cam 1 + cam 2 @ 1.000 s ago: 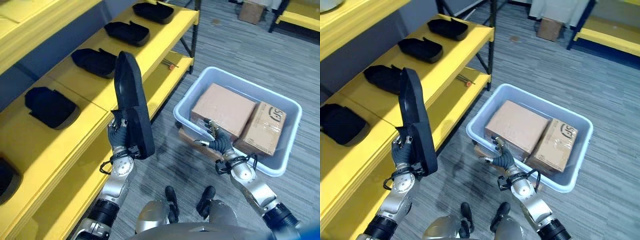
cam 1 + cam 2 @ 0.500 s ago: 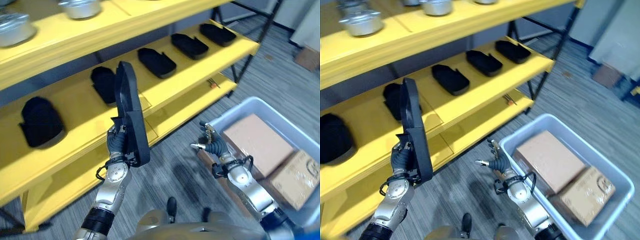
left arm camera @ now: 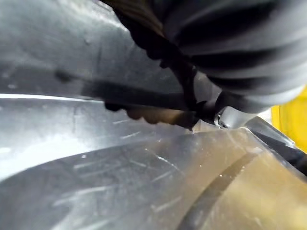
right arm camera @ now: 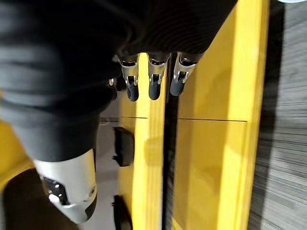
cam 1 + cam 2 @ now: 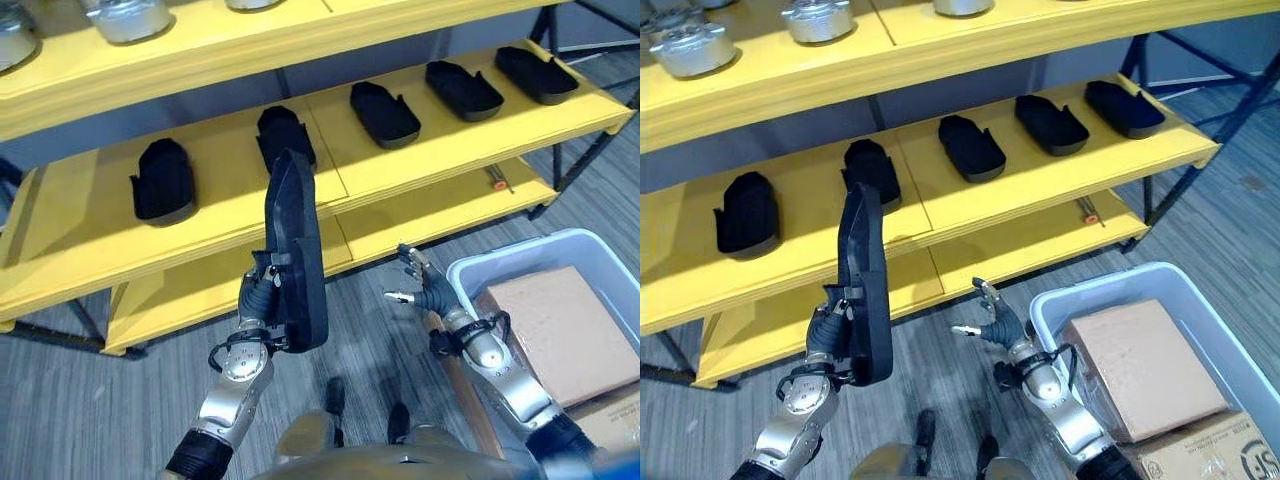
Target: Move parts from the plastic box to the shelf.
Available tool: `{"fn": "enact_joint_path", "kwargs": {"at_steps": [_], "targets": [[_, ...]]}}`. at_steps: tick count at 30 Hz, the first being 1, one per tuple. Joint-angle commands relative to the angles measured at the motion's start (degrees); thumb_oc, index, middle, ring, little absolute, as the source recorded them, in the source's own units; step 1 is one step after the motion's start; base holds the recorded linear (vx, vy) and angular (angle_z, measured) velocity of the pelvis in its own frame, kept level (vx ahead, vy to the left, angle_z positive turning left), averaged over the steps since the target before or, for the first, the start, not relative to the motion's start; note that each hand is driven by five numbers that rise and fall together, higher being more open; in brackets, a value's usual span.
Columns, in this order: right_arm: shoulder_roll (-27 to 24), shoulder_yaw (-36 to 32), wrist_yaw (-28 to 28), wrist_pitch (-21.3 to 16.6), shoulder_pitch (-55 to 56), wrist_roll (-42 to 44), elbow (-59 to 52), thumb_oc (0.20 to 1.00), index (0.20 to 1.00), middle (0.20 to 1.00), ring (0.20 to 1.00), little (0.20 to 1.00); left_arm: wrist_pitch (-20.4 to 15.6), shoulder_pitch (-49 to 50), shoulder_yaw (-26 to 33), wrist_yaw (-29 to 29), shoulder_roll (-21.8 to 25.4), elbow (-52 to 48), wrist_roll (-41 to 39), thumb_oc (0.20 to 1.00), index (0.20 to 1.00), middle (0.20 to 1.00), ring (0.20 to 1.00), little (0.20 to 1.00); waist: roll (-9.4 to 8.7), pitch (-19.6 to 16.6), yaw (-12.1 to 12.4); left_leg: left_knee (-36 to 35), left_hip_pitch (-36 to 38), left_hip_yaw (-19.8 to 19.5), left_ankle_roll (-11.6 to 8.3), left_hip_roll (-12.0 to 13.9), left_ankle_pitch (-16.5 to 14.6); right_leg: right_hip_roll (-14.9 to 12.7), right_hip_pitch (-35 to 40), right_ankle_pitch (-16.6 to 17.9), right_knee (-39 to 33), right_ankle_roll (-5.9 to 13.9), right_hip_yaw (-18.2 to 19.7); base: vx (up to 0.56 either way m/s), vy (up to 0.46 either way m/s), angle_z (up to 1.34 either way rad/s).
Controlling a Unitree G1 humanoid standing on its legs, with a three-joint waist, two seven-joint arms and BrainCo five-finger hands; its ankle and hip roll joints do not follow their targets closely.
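Left robot hand (image 5: 262, 296) gripping long black part (image 5: 297, 250) upright before yellow shelf (image 5: 430, 150) — right robot hand (image 5: 424, 291) hovering empty, fingers spread, beside plastic box (image 5: 470, 275) holding cardboard boxes (image 5: 558, 330).

A long black moulded plastic part (image 5: 296, 250) stands upright at centre frame. Five matching parts lie along the yellow shelf (image 5: 90, 225). The pale blue plastic box (image 5: 520, 270) sits lower right.

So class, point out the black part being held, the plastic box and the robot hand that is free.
black part (image 5: 297, 240): left eye view, its broad middle.
plastic box (image 5: 1110, 277): right eye view, far rim.
right robot hand (image 5: 428, 290): left eye view, palm.
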Motion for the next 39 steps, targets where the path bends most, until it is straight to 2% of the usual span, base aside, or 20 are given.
{"fn": "enact_joint_path", "kwargs": {"at_steps": [1,3,4,5,6,8,10,11,14,17,19,26,29,30,31,33,34,37,39], "targets": [[2.0,-1.5,0.4,-2.2,-0.6,-1.0,-3.9,1.0,1.0,1.0,1.0,1.0,-4.0,-2.8,2.9,-0.5,0.8,-2.5,-2.8,0.2,0.2,0.2,0.2,0.2,-3.81,0.3,-0.3,6.7,-0.9,0.6,0.24,-3.6,-4.3,0.1,1.0,7.5,-5.1,3.73,2.6,-0.01,0.089,-0.09],[1.5,-2.2,0.2,-2.8,0.1,-2.0,-3.9,1.0,1.0,1.0,1.0,1.0,-4.6,-2.0,3.5,-0.4,0.8,-2.9,-4.3,0.2,0.2,0.2,0.2,0.2,-4.16,0.6,-0.5,7.5,-1.4,1.4,-0.59,-0.9,-3.0,-0.3,1.4,7.3,-4.9,3.55,2.6,-0.02,0.123,-0.17],[0.6,-3.2,-0.3,-3.0,0.3,-1.4,-3.9,1.0,1.0,1.0,1.0,1.0,-5.0,-1.5,4.3,-0.3,0.4,-3.0,-5.2,0.2,0.2,0.2,0.2,0.2,-4.28,0.7,-0.7,7.2,-1.4,1.7,-1.6,3.0,-0.5,-1.0,1.4,6.6,-4.4,3.22,2.1,-0.08,0.306,-0.26],[-0.2,-4.2,-0.2,-3.6,-0.5,-0.3,-3.0,1.0,1.0,1.0,1.0,1.0,-5.3,-1.5,4.9,-0.3,0.4,-3.1,-5.9,0.2,0.2,0.2,0.2,0.2,-4.0,0.7,-1.1,6.3,-1.5,1.8,-3.11,7.9,3.9,-1.8,1.3,5.6,-3.7,2.69,1.0,-0.1,0.416,0.0],[-0.6,-4.9,0.0,-3.8,-0.9,-0.6,-3.0,1.0,1.0,1.0,1.0,1.0,-5.4,-1.9,5.2,-0.4,0.4,-2.6,-6.0,0.2,0.2,0.2,0.2,0.2,-3.65,0.7,-1.6,5.7,-0.8,2.7,-3.59,9.6,4.8,-2.5,1.2,4.8,-3.0,2.56,-0.3,-0.1,0.5,0.25],[-1.5,-6.1,0.6,-3.6,-0.8,0.0,-3.5,1.0,1.0,1.0,1.0,1.0,-5.2,-2.9,5.3,-0.6,0.9,-1.4,-6.1,0.2,0.2,0.2,0.2,0.2,-2.77,0.5,-2.5,3.9,0.9,4.8,-4.11,10.6,4.7,-3.5,0.9,3.6,-1.5,2.48,-2.3,-0.04,0.431,0.53],[-2.3,-7.6,1.1,-2.6,0.6,0.5,-4.4,1.0,1.0,1.0,1.0,1.0,-4.9,-3.4,5.3,-1.1,1.0,0.0,-5.5,0.2,0.2,0.2,0.2,0.2,-1.85,0.4,-3.3,2.2,2.8,5.8,-4.62,9.6,4.4,-4.2,1.9,3.3,-1.1,2.7,-3.0,0.02,0.569,0.48],[-2.6,-8.9,1.7,-3.0,1.9,0.5,-4.9,1.0,1.0,1.0,1.0,1.0,-4.5,-3.1,5.2,-1.9,1.1,0.0,-6.0,0.2,0.2,0.2,0.2,0.2,-1.69,0.1,-3.3,0.9,4.0,5.6,-4.44,8.0,3.0,-5.0,2.8,4.1,-2.0,3.44,-2.5,0.02,0.603,0.76],[-2.5,-10.0,2.7,-2.9,2.9,-1.0,-6.2,1.0,1.0,1.0,1.0,1.0,-4.5,-2.0,6.1,-1.9,1.0,-0.8,-7.0,0.2,0.2,0.2,0.2,0.2,-1.94,-0.1,-2.8,-0.5,5.6,5.0,-3.24,4.7,-0.7,-6.1,3.7,5.6,-3.7,4.71,-2.1,0.02,0.387,0.51],[-2.0,-10.6,2.9,-1.7,3.6,-0.5,-7.0,1.0,1.0,1.0,1.0,1.0,-4.2,-0.9,7.2,-1.9,1.5,-2.8,-6.5,0.2,0.2,0.2,0.2,0.2,-2.35,0.0,-1.9,-0.8,6.0,4.5,-2.35,3.1,-1.9,-6.5,3.9,6.4,-4.6,5.68,-1.9,-0.01,0.263,0.41],[-0.5,-10.7,3.0,-2.4,3.1,-0.3,-6.9,1.0,1.0,1.0,1.0,1.0,-3.5,-0.6,9.1,-1.6,2.8,-4.3,-4.2,0.2,0.2,0.2,0.2,0.2,-3.61,0.8,-0.2,-0.9,5.8,4.8,-0.61,1.2,-3.5,-7.9,3.4,8.2,-5.3,7.78,-2.5,-0.1,0.336,0.22],[1.2,-10.8,4.0,-2.8,0.7,-1.9,-6.0,1.0,1.0,1.0,1.0,1.0,-2.5,-1.8,12.0,-3.8,4.0,-3.9,-1.5,0.2,0.2,0.2,0.2,0.2,-4.75,1.1,2.1,0.6,5.7,6.1,2.11,-1.6,-5.8,-11.5,3.5,10.5,-5.7,10.68,-4.1,-0.06,0.243,0.09],[1.5,-10.3,4.2,-2.7,-0.1,-3.5,-5.7,1.0,1.0,1.0,1.0,1.0,-2.1,-2.0,12.3,-4.7,4.0,-3.5,-1.4,0.2,0.2,0.2,0.2,0.2,-4.86,0.9,2.7,0.6,5.9,6.4,2.57,-2.1,-6.0,-12.2,3.6,11.2,-5.6,11.15,-5.0,-0.04,0.197,0.02],[1.7,-9.6,3.8,-1.8,-0.7,-4.3,-5.7,1.0,1.0,1.0,1.0,1.0,-1.6,-2.2,12.5,-5.2,4.0,-3.1,-1.6,0.2,0.2,0.2,0.2,0.2,-4.93,0.5,3.5,0.2,6.3,7.6,2.82,-2.4,-6.3,-13.2,3.4,12.1,-5.0,11.47,-7.8,-0.02,0.34,-0.13],[2.0,-9.0,3.3,-1.2,-1.3,-4.7,-5.7,1.0,1.0,1.0,1.0,1.0,-0.7,-1.4,13.1,-6.0,3.9,-3.8,-2.7,0.2,0.2,0.2,0.2,0.2,-4.78,0.3,5.0,-0.8,7.7,9.6,2.35,-2.4,-7.4,-14.3,2.9,13.3,-3.9,12.57,-12.9,-0.02,0.343,-0.33],[2.3,-8.6,3.3,-0.7,-1.6,-4.8,-5.7,1.0,1.0,1.0,1.0,1.0,-0.1,-0.4,13.6,-5.8,3.7,-4.7,-2.8,0.2,0.2,0.2,0.2,0.2,-4.58,0.3,5.9,-1.9,8.6,11.3,2.36,-2.5,-7.4,-15.1,2.7,14.4,-3.0,13.17,-15.9,-0.01,0.215,-0.52],[2.3,-8.5,3.5,-0.4,-1.8,-4.4,-5.8,1.0,1.0,1.0,1.0,1.0,0.5,0.2,13.8,-5.7,3.5,-5.1,-2.8,0.2,0.2,0.2,0.2,0.2,-4.39,0.3,6.2,-2.8,8.9,11.4,2.57,-2.6,-7.1,-14.7,2.2,14.1,-1.9,13.06,-16.7,-0.02,0.184,-0.77],[1.7,-8.6,3.3,0.2,-0.6,-3.9,-7.0,1.0,1.0,1.0,1.0,1.0,1.0,0.9,13.7,-6.0,3.5,-5.2,-3.3,0.2,0.2,0.2,0.2,0.2,-4.48,0.1,5.2,-5.6,9.4,9.0,2.86,-3.1,-5.8,-8.9,1.3,9.8,-0.7,11.31,-13.8,0.04,0.106,-0.69],[1.1,-8.9,4.1,0.3,0.7,-4.0,-8.0,1.0,1.0,1.0,1.0,1.0,0.8,2.1,13.4,-6.3,3.2,-5.8,-3.0,0.2,0.2,0.2,0.2,0.2,-4.94,-0.2,4.9,-7.3,9.9,8.7,2.48,-3.6,-4.9,-5.5,2.1,8.4,-2.5,9.93,-13.1,0.09,0.045,0.05]]}}
